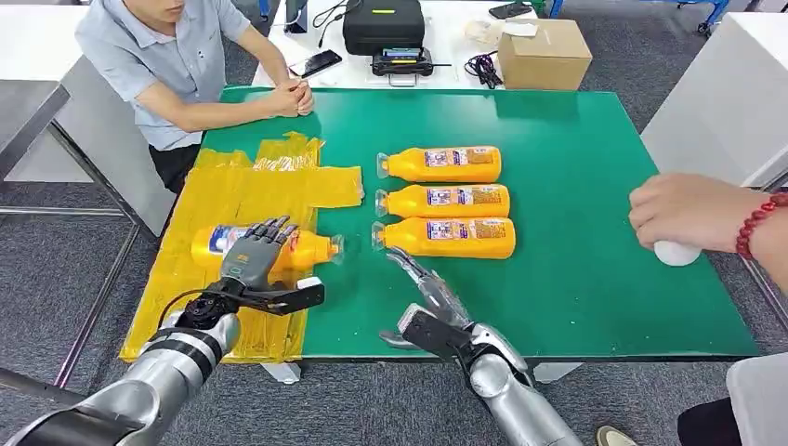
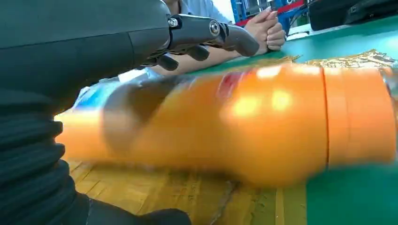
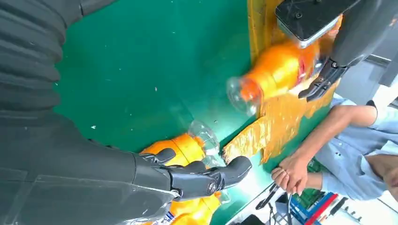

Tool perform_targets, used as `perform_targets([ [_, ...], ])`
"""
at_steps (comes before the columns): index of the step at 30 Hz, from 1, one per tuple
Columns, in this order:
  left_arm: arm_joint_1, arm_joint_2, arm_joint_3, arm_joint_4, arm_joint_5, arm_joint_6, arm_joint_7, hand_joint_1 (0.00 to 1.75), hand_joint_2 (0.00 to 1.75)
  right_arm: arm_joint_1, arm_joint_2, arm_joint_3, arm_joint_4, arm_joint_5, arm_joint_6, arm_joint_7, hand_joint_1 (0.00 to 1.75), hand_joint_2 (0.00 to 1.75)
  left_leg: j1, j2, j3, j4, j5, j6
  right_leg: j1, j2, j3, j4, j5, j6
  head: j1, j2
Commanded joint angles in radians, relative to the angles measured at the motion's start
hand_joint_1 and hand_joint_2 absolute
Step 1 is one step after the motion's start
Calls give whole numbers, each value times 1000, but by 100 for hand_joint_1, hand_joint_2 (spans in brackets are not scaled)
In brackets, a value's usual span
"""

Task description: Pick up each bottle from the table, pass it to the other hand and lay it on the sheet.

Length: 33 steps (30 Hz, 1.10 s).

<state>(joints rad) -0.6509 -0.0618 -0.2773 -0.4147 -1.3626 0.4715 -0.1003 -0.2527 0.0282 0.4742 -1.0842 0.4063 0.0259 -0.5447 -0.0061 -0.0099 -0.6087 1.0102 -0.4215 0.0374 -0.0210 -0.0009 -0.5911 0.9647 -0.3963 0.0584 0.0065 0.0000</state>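
Left hand (image 1: 256, 253) is draped over an orange bottle (image 1: 265, 247) that lies on its side on the yellow sheet (image 1: 232, 190), its fingers (image 1: 271, 229) stretched out over the top of the bottle's body, but it does not grip that bottle; the left wrist view shows the same orange bottle (image 2: 244, 126) blurred, lying just over the yellow sheet (image 2: 187, 197) with the dark fingers (image 2: 211, 35) stretched out above it. That bottle's clear cap end points toward the middle of the green table (image 1: 576, 232) and sits right at the sheet's edge. Over on the other side, the right hand (image 1: 429, 286) holds nothing, fingers stretched out and apart, fingertips reaching toward the cap of the nearest of three orange bottles. Those three lie side by side in a neat row on the green surface, caps toward the sheet: the far bottle (image 1: 441, 164), the middle bottle (image 1: 444, 201) and the near bottle (image 1: 446, 238). From the right wrist camera the right hand (image 3: 197, 178) hovers just over the near bottle (image 3: 180, 150), without closing on it. A seated person (image 1: 167, 56) rests clasped hands on the table's far edge. Another person's hand (image 1: 692, 212), wearing a red bead bracelet (image 1: 757, 223), covers a small white object (image 1: 676, 253) at the right side. Behind the table stand a cardboard box (image 1: 544, 54) and a black case (image 1: 383, 25).
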Motion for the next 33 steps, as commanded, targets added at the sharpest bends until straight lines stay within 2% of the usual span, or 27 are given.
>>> perform_targets([
  [1, 5, 21, -44, 97, 2, -97, -3, 0, 175, -40, -1, -23, 77, 3, -1, -6, 0, 175, 0, 3, 3, -1, -1, -1, 1, 2, 3, -1, 0, -2, 0, 0],
  [14, 18, 27, -52, 95, 3, -132, -11, 0, 175, -40, 5, -26, 87, 10, 2, -15, 0, 175, 0, 4, 7, -2, -1, -2, 0, 4, 6, -1, 0, -2, 0, 0],
  [20, 11, 10, -90, 59, -33, -5, -14, 0, 175, -33, 3, -30, 82, 15, 1, -19, 0, 175, 0, 3, 8, -2, -1, -2, 0, 3, 7, -1, 0, -2, 0, 0],
  [23, 1, -25, -94, 8, -28, 55, -18, 0, 175, -20, -1, -36, 71, 19, -10, -21, 0, 175, 1, 1, 7, -1, -1, -2, 1, 0, 6, -1, -1, -2, 0, 0],
  [25, 16, -43, -102, -57, -11, 69, -37, 0, 175, -2, -5, -45, 49, 24, -24, -18, 0, 175, 1, 0, 6, 0, -1, -2, 2, 0, 6, -1, -1, -3, 0, 0],
  [28, 100, -47, -169, -247, -1, 114, -4, 0, 175, 36, -15, -64, -6, 44, -46, -14, 0, 175, 1, -3, 6, 0, -1, -2, 1, -4, 6, -1, -2, -2, 0, 0],
  [33, 210, -68, -209, -389, -11, 216, 29, 0, 175, 62, -21, -84, -33, 52, -65, -8, 0, 175, 0, 0, 5, 0, -3, -2, 1, 0, 5, -1, -2, -2, 0, 0],
])
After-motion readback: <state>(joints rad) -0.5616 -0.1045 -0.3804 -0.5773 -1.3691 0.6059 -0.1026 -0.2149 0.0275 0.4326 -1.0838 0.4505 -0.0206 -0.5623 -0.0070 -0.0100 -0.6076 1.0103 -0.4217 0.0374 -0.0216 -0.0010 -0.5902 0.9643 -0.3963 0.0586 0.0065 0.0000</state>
